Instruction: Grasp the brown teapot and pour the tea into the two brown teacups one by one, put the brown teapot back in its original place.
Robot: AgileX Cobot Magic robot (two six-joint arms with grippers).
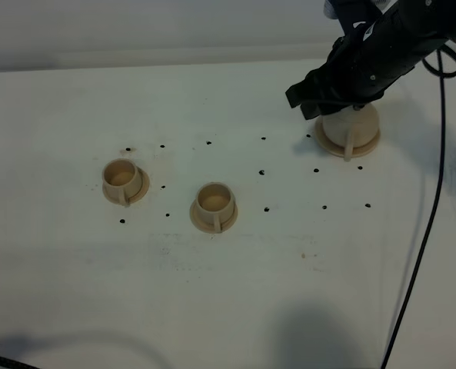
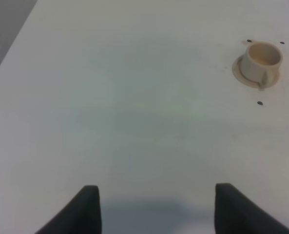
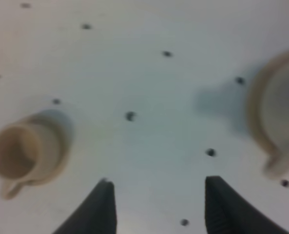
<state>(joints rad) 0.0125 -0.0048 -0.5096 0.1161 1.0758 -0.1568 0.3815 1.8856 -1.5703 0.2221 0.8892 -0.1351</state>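
Observation:
The brown teapot (image 1: 352, 127) stands on its round disc, the original place (image 1: 337, 149), at the back right, its top hidden by my right arm. My right gripper (image 1: 303, 95) hovers just left of it and is open and empty (image 3: 159, 207); the right wrist view shows the teapot (image 3: 280, 112) blurred at the frame's edge, outside the fingers. Two brown teacups on saucers stand upright at left (image 1: 123, 181) and centre (image 1: 214, 205). One teacup (image 3: 22, 153) shows in the right wrist view, another (image 2: 262, 61) in the left wrist view. My left gripper (image 2: 156, 209) is open over bare table.
The white table (image 1: 235, 292) carries small black dots (image 1: 261, 171) around the cups and teapot. A black cable (image 1: 427, 223) hangs from the right arm down the right side. The table's edge (image 2: 8, 44) shows in the left wrist view.

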